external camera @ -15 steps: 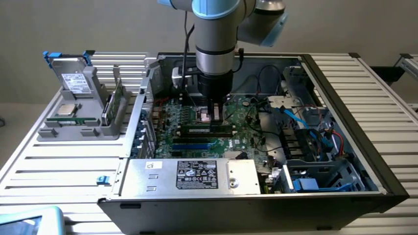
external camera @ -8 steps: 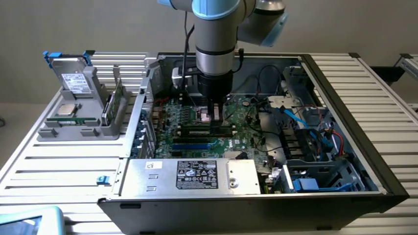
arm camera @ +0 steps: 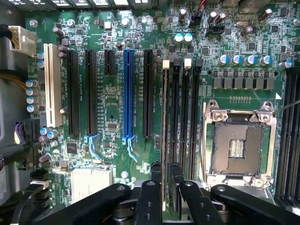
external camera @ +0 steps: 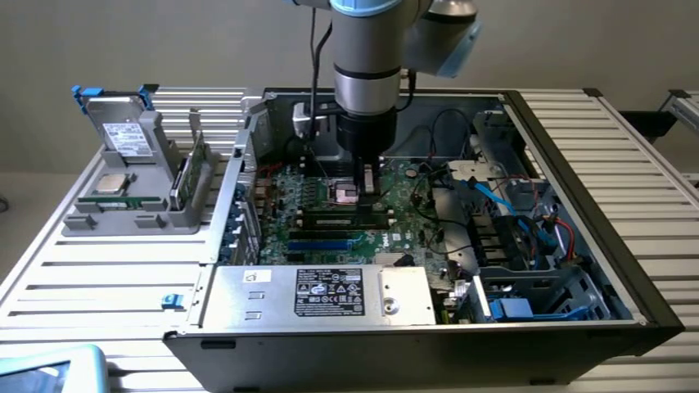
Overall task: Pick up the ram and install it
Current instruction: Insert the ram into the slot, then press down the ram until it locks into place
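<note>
A robot arm reaches straight down into an open computer case (external camera: pixel 571 168) lying on a slatted table (external camera: pixel 98 270). Its gripper (external camera: pixel 368 187) hangs low over the green motherboard (arm camera: pixel 112 103), near the middle of the case. In the wrist view the gripper (arm camera: pixel 166 171) has its two black fingers (arm camera: pixel 156 178) a little apart. The ram (arm camera: pixel 164 131) is a thin board seen edge-on, standing upright in a black memory slot. Its top edge starts between the fingers and runs away from them along the slot. A narrow gap seems to show on each side of that edge, though whether a finger touches it cannot be told. Just beside the ram on one side lie more black memory slots (arm camera: pixel 185 117), and past them the open, empty processor socket (arm camera: pixel 236 147) in its metal frame. On the gripper's other side is a row of long card slots, one of them blue (arm camera: pixel 128 93) and the farthest one white (arm camera: pixel 52 84). No card stands in these slots, so that side of the board is low and flat. In the exterior view the case walls ring the gripper, with open air above it. A silver metal box (external camera: pixel 317 295) lies against the near wall. Loose cables (external camera: pixel 525 213) and drive bays crowd the space towards the exterior view's right. A grey rack (external camera: pixel 131 213) stands on the table outside the case, well apart from the gripper, on the exterior view's left.
</note>
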You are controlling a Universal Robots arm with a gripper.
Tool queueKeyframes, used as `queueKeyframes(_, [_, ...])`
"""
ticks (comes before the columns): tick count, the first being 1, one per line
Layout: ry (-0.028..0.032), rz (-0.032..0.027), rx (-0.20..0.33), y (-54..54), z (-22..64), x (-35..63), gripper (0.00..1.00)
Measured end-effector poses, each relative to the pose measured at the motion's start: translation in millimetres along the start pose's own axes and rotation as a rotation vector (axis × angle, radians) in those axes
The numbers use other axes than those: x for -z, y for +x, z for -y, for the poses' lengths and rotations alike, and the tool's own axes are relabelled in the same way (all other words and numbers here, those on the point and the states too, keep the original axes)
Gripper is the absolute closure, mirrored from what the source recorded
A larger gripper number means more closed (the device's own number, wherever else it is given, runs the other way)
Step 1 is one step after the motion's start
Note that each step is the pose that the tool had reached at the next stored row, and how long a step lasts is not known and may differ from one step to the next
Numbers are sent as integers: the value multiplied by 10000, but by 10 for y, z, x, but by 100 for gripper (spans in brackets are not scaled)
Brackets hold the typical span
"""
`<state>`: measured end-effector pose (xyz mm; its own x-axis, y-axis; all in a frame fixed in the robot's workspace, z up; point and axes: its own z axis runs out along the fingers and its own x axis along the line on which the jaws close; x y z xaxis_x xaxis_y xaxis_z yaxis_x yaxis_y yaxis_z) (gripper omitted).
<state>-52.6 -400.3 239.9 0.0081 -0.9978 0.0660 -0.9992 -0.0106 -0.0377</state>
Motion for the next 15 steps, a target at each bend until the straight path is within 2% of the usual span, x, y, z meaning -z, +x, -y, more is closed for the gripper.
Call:
queueKeyframes(3, [0,0,1,2,28,31,78])
queueKeyframes(14, [-8,1,0,3,28,32,78])
queueKeyframes(15, [-9,1,1,3,27,32,80])
